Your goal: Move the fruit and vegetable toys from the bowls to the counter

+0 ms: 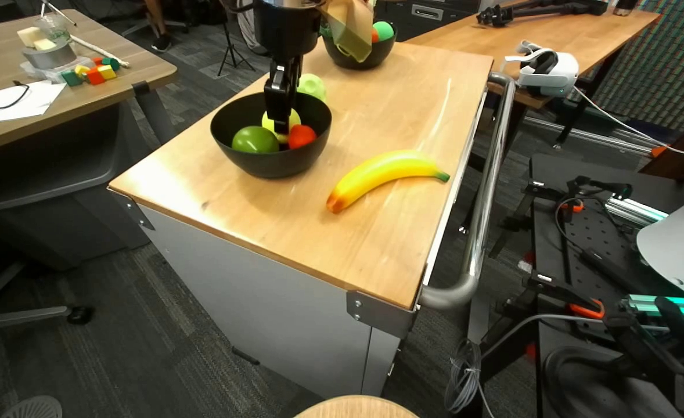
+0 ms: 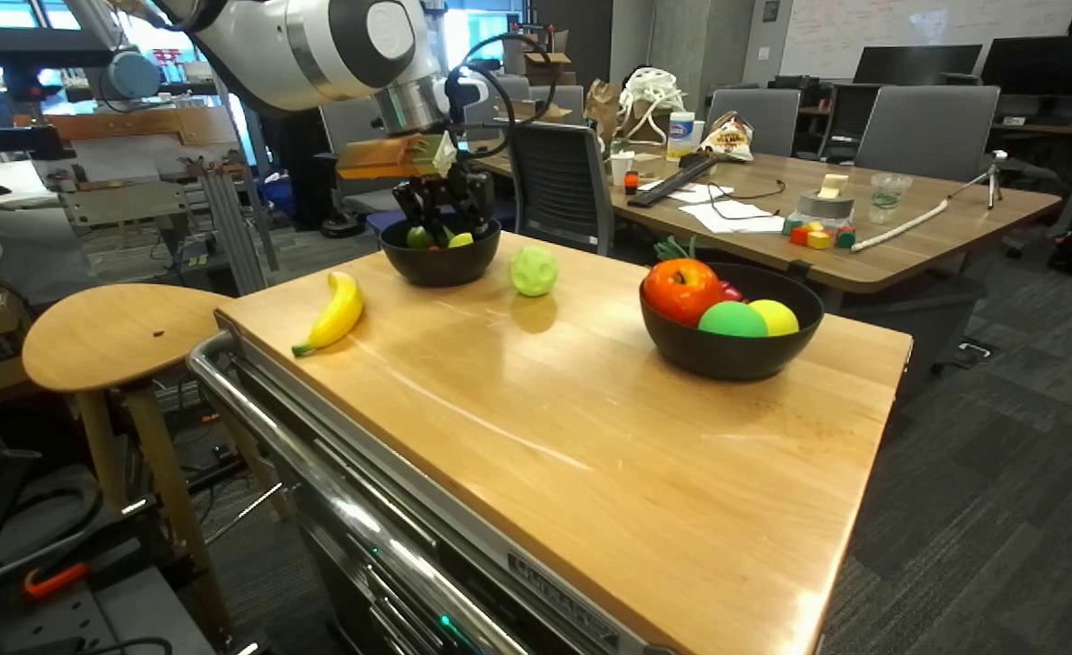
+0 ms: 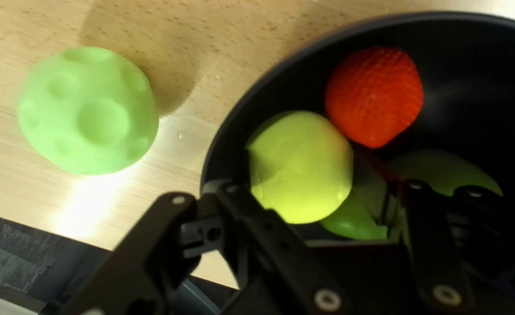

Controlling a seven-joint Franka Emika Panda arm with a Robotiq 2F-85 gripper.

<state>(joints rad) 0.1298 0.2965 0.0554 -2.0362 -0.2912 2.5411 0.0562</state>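
1. Bowls [image 1: 272, 165]: both near the bench [image 1: 365, 249] edge opposite the rail [image 2: 354, 517].
2. Gripper [image 3: 310, 192]: down in one bowl, fingers apart on either side of the yellow fruit [image 3: 301, 162]; whether it grips, I cannot tell.
3. Banana [image 1: 382, 171]: by the rail edge; probably light, stiff; pinch mid-length.
4. Yellow fruit: likely hollow, slick; hold its widest part.
5. Strawberry [image 3: 375, 96]: same bowl; bumpy skin should grip well.

Both exterior views overlooking counter [image 2: 581, 400], wrist view close above bowl [image 3: 471, 78]
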